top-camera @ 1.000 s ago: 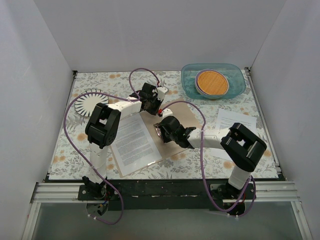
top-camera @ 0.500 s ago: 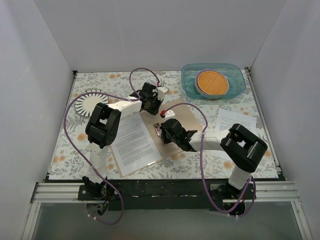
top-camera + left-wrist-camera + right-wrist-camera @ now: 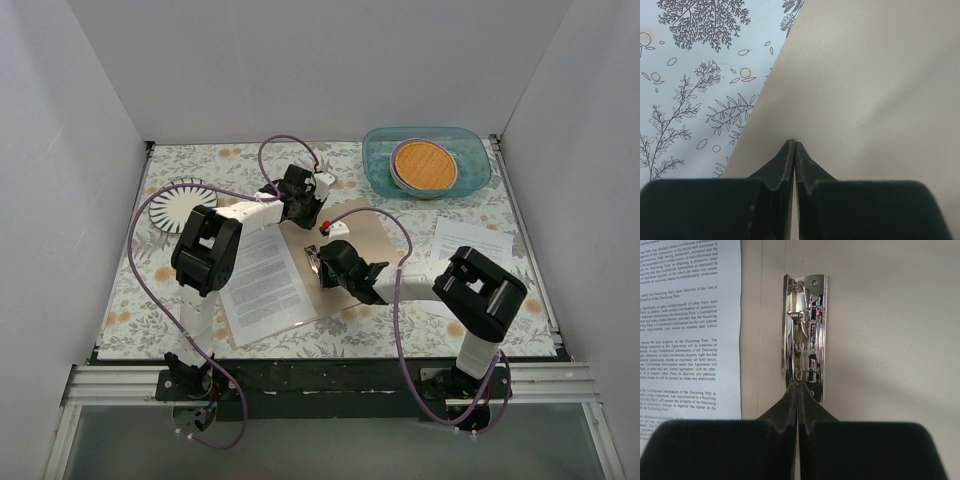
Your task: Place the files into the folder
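Metal clip [image 3: 806, 335]: right tool [image 3: 799, 390] closed, tips at its end; left tool [image 3: 794, 150] closed, pressing folder [image 3: 865, 90]. Pry slow, don't slip.

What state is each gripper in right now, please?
Left gripper: closed, tips on the folder cover.
Right gripper: closed, tips at the metal clip.

Right wrist feed: the printed sheet [image 3: 690, 325] is the only thing I can read. It carries dense black legal text, with its lines cut off at the frame's left edge. Phrases I can make out: "Confidential Information", "Disclosing Party", "Receiving Party", "Agreement", "remain the sole property of the Disclosing Party", "a protective order". The metal clip [image 3: 807, 335] has a small stamped mark, too fine to read. Top camera: the second sheet [image 3: 470, 240] on the tabletop [image 3: 130, 300] shows print, illegible.
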`<control>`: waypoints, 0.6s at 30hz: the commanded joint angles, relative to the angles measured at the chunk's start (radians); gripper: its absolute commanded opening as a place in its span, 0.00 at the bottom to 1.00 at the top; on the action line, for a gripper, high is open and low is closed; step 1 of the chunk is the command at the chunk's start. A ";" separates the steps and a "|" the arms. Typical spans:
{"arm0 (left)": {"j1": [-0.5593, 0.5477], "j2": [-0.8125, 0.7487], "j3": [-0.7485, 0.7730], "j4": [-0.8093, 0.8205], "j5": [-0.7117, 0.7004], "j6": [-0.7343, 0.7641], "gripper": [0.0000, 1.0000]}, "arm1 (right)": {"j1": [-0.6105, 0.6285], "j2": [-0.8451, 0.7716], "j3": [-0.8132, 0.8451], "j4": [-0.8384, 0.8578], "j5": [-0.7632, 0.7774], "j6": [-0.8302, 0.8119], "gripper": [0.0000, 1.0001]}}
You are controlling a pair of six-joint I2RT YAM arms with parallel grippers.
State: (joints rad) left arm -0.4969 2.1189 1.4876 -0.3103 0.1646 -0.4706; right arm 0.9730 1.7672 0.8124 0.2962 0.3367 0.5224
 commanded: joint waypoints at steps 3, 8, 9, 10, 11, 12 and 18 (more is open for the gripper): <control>0.008 0.058 -0.041 -0.150 -0.042 0.024 0.00 | 0.016 0.161 -0.056 -0.417 -0.012 0.042 0.01; 0.006 0.050 -0.056 -0.151 -0.019 0.043 0.00 | 0.013 0.133 -0.003 -0.514 0.094 0.050 0.01; 0.008 0.046 -0.059 -0.153 -0.008 0.046 0.00 | 0.010 0.130 0.007 -0.563 0.129 0.054 0.01; 0.008 0.044 -0.064 -0.151 0.001 0.050 0.00 | 0.010 0.129 0.028 -0.586 0.152 0.066 0.01; 0.008 0.042 -0.069 -0.156 0.007 0.053 0.00 | 0.009 0.126 0.036 -0.617 0.174 0.073 0.01; 0.008 0.041 -0.072 -0.154 0.010 0.056 0.00 | 0.009 0.124 0.045 -0.638 0.221 0.077 0.01; 0.008 0.041 -0.092 -0.161 0.015 0.069 0.00 | 0.016 0.161 0.145 -0.868 0.444 0.123 0.01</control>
State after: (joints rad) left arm -0.4919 2.1155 1.4719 -0.2939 0.1921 -0.4297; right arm 1.0054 1.8015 0.9863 -0.0586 0.5671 0.6361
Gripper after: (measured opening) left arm 0.009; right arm 0.020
